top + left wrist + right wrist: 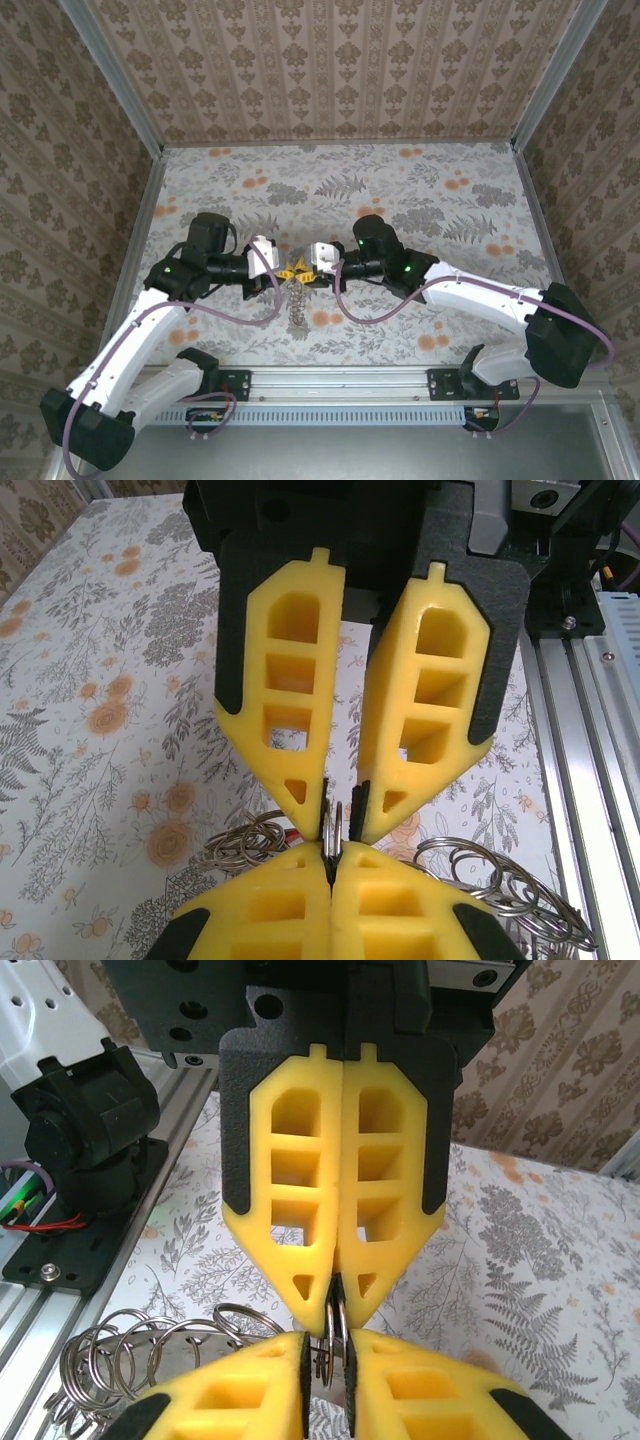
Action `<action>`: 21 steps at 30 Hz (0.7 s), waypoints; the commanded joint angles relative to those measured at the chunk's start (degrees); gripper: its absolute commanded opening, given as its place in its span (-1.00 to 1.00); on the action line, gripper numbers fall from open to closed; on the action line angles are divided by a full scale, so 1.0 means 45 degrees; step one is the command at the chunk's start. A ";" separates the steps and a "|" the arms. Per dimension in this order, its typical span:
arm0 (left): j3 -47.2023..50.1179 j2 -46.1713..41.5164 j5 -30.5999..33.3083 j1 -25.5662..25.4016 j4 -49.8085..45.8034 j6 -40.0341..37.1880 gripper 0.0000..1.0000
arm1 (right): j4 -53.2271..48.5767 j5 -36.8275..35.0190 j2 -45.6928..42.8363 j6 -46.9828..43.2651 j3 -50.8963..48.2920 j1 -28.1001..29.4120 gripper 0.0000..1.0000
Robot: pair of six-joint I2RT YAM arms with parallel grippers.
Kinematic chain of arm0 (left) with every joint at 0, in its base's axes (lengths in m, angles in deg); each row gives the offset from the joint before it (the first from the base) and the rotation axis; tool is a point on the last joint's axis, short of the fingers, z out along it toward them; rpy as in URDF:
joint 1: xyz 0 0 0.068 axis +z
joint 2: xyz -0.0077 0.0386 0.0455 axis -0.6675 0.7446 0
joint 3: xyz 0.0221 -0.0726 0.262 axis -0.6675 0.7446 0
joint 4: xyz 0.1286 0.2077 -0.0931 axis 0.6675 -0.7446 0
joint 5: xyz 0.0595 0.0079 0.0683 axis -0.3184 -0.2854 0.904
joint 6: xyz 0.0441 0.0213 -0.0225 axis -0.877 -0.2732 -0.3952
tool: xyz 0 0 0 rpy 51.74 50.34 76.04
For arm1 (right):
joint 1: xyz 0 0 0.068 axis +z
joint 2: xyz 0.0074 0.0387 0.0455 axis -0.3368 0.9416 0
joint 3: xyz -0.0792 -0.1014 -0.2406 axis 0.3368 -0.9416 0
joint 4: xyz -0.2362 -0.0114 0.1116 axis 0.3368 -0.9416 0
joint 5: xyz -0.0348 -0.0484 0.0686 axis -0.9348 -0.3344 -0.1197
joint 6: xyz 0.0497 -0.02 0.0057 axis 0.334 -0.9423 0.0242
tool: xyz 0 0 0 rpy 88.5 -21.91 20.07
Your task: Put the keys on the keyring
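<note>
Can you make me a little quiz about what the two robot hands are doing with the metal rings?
1. True or false: the left gripper and the right gripper meet tip to tip above the table.
2. What is the left gripper pinching? A) a spoon, B) a thin metal ring seen edge-on, C) a ball.
3. Fill in the gap: the fingers of both grippers are coloured ____.

Key: 1 true; 2 B; 3 yellow.
</note>
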 commanded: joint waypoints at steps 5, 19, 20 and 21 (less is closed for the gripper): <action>-0.0232 0.0011 -0.0418 -0.0068 0.0064 -0.0140 -1.00 | 0.0283 -0.0157 0.0173 0.0910 0.0462 0.0098 -0.82; 0.0540 -0.1115 0.0331 0.0003 0.0382 -0.0177 -0.49 | 0.5552 0.0177 -0.0161 0.4492 -0.1786 -0.0610 -1.00; 0.0535 -0.1152 0.0396 -0.0010 0.0371 -0.0210 -0.49 | 0.5594 0.0258 -0.0211 0.4421 -0.1867 -0.0626 -1.00; 0.0507 -0.1168 0.0503 -0.0010 0.0363 -0.0272 -0.50 | 0.5626 0.0384 -0.0272 0.4344 -0.1948 -0.0647 -1.00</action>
